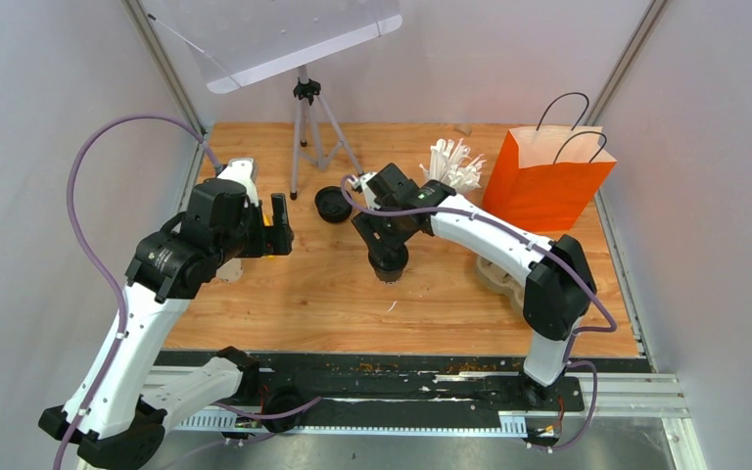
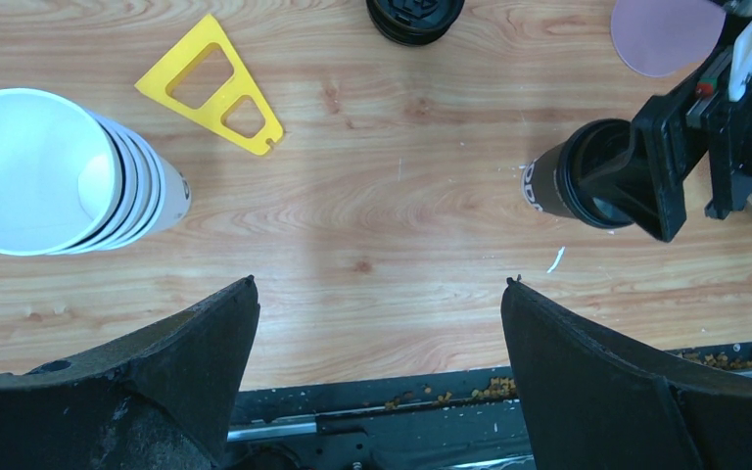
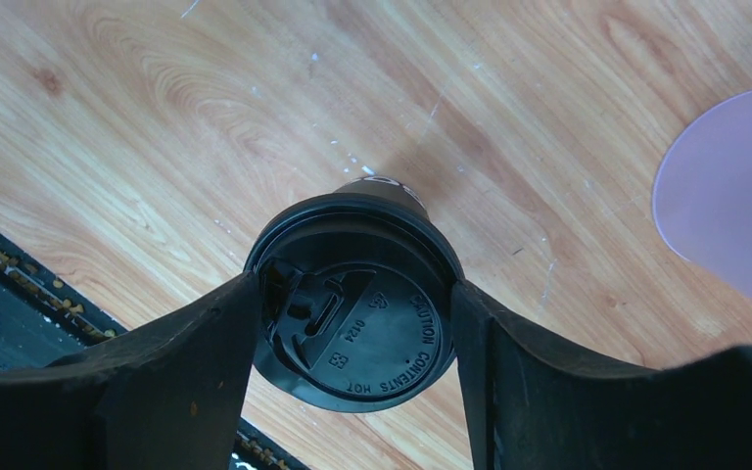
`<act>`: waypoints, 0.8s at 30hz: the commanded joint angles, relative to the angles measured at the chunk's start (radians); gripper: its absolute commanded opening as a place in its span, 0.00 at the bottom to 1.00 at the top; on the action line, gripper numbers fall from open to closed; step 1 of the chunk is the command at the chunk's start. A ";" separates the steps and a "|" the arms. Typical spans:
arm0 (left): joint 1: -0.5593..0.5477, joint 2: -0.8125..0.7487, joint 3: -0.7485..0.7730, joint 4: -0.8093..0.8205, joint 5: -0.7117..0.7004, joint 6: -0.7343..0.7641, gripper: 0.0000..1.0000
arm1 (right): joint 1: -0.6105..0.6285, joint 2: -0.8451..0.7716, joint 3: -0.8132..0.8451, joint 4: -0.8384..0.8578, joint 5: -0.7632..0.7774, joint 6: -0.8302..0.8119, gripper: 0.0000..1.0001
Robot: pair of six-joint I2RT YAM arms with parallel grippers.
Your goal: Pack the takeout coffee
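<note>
A takeout coffee cup (image 1: pixel 388 264) with a round black lid (image 3: pixel 372 333) stands upright mid-table. My right gripper (image 3: pixel 352 323) comes down over it, with its fingers part open just above the lid. The left wrist view shows the same cup (image 2: pixel 548 186) from the side, with the right fingers (image 2: pixel 661 176) just above its top. My left gripper (image 2: pixel 380 284) hovers wide open over bare wood on the left, holding nothing. A stack of white lidless cups (image 2: pixel 49 171) lies beside it.
A loose black lid (image 1: pixel 333 204) lies behind the cup. An orange paper bag (image 1: pixel 546 181) stands at the back right, white straws (image 1: pixel 453 164) beside it. A brown pulp tray (image 1: pixel 499 274) sits under the right arm. A yellow triangle (image 2: pixel 211 88) and a tripod (image 1: pixel 305 127) are at the left back.
</note>
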 commanded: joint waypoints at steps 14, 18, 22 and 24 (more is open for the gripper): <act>-0.002 -0.006 0.011 0.025 -0.021 0.009 1.00 | -0.046 -0.019 0.052 0.022 -0.057 -0.037 1.00; -0.002 -0.001 0.013 0.026 -0.018 0.012 1.00 | -0.046 -0.017 0.052 0.010 -0.010 -0.037 1.00; -0.002 -0.005 0.012 0.023 -0.016 0.012 1.00 | -0.047 -0.018 0.042 0.009 0.010 -0.037 1.00; -0.002 -0.006 0.013 0.019 -0.016 0.014 1.00 | -0.046 -0.017 0.037 0.010 0.013 -0.038 1.00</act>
